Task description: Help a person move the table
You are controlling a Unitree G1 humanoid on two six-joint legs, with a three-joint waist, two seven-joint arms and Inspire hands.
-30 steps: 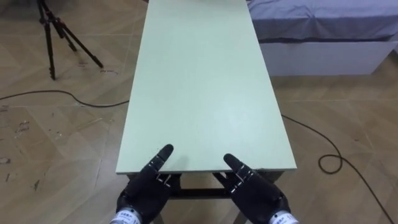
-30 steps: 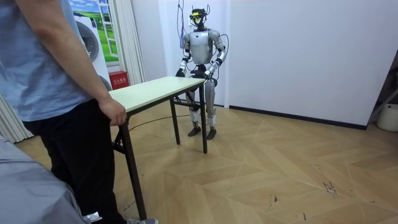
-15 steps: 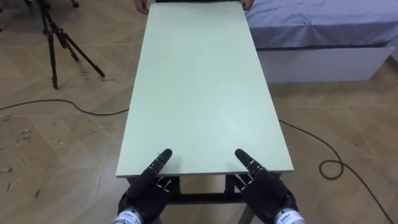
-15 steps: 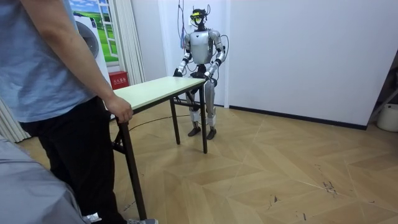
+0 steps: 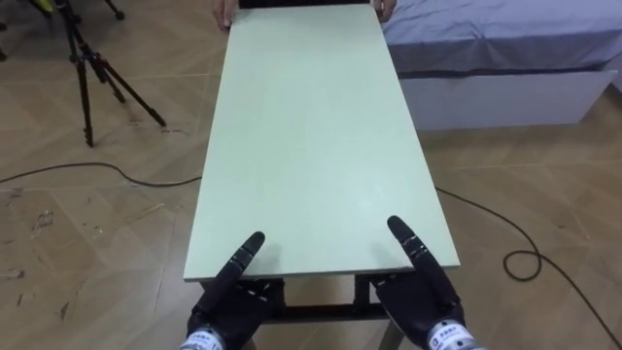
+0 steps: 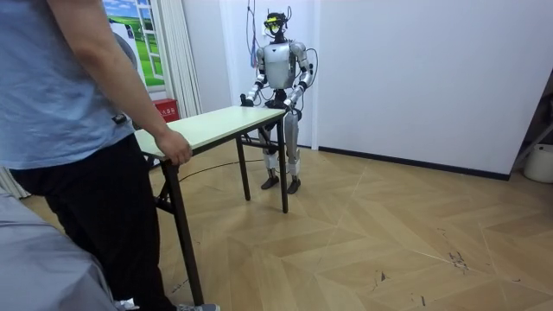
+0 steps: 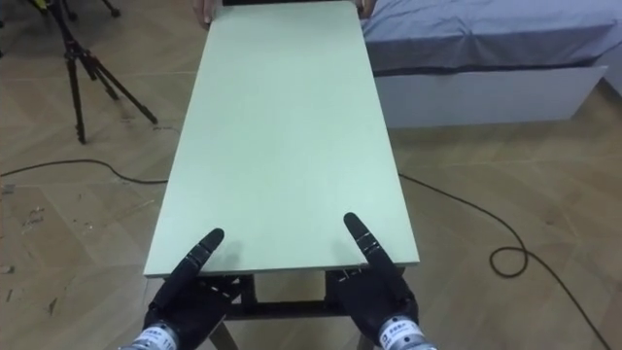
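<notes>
A long pale green table (image 5: 311, 126) on dark legs runs away from me across the wooden floor. My left hand (image 5: 225, 301) is at the left of its near edge, with the thumb lying straight on the top. My right hand (image 5: 420, 292) is at the right of that edge, thumb likewise on the top. At the far end a person's two hands (image 5: 224, 12) hold the table's corners. In the room view the person (image 6: 78, 130) stands at the near end with a hand (image 6: 175, 149) on the table (image 6: 216, 121), while I stand upright at the far end.
A black tripod (image 5: 87, 68) stands on the floor to the table's left. A bed with grey cover (image 5: 496, 49) lies close along its right. Dark cables (image 5: 525, 258) curl on the floor on both sides. White walls close the room behind me.
My right hand has slid to the right along the near edge and my left thumb has shifted a little. The view has tipped up, bringing the person's hands into it.
</notes>
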